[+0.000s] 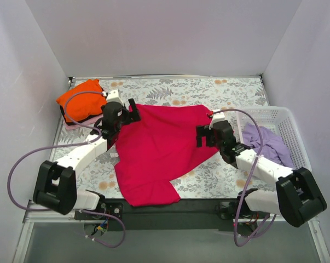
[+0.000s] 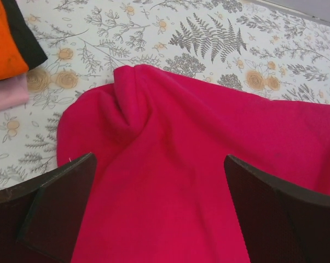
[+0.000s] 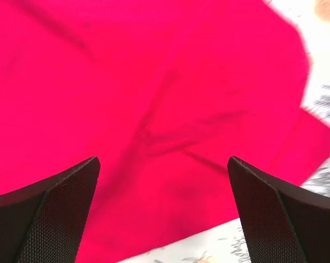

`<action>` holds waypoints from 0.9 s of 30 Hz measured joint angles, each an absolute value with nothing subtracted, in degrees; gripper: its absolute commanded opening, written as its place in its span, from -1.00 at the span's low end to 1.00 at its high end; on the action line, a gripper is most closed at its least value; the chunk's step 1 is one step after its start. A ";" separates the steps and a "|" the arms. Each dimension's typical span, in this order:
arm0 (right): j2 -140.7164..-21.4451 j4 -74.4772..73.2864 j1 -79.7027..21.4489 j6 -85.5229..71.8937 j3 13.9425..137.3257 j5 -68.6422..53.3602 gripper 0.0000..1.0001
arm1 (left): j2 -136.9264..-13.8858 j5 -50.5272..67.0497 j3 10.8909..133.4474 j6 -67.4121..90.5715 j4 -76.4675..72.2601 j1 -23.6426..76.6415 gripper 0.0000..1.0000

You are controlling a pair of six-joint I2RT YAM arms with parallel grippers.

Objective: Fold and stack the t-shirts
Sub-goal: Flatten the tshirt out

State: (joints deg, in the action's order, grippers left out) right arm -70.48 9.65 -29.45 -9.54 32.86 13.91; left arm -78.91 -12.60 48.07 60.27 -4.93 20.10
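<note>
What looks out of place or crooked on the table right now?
The crimson shirt lies crooked and rumpled rather than flat, and a pucker bunches its far corner by the open left gripper. The lavender shirt sits crumpled in the basket. The orange shirt looks neatly folded.

The crimson-magenta t-shirt (image 1: 159,153) lies unfolded and rumpled across the middle of the surface, running from its far half down to the near edge. Its far-left part is gathered into a soft ridge, and shallow creases cross its right side. The orange t-shirt (image 1: 80,101) sits folded into a compact bundle at the far-left corner, with a dark strip along one edge. The pale pink t-shirt (image 2: 6,93) lies folded beneath it, only its edge showing. The lavender t-shirt (image 1: 266,141) is crumpled in a loose heap by the right edge.
</note>
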 measured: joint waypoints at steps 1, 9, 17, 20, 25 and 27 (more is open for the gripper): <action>-69.47 9.67 -29.98 -10.35 31.51 13.45 0.81 | -77.30 -12.60 46.94 60.47 -4.60 20.10 0.90; -75.09 12.67 -33.63 -13.80 29.28 11.77 0.78 | -71.05 -12.58 45.36 60.99 -2.85 20.05 0.90; -77.71 12.75 -35.83 -15.40 28.95 11.84 0.76 | -70.57 -12.75 43.72 60.40 0.05 20.05 0.92; -78.15 12.73 -36.58 -16.40 28.97 12.03 0.75 | -70.13 -12.93 43.20 60.18 0.89 20.05 0.93; -80.03 12.53 -38.50 -17.39 29.10 13.98 0.74 | -69.06 -12.82 42.76 59.79 1.85 20.05 0.93; -79.94 12.38 -39.07 -17.87 29.08 14.52 0.74 | -68.31 -12.64 42.68 59.77 2.15 20.05 0.93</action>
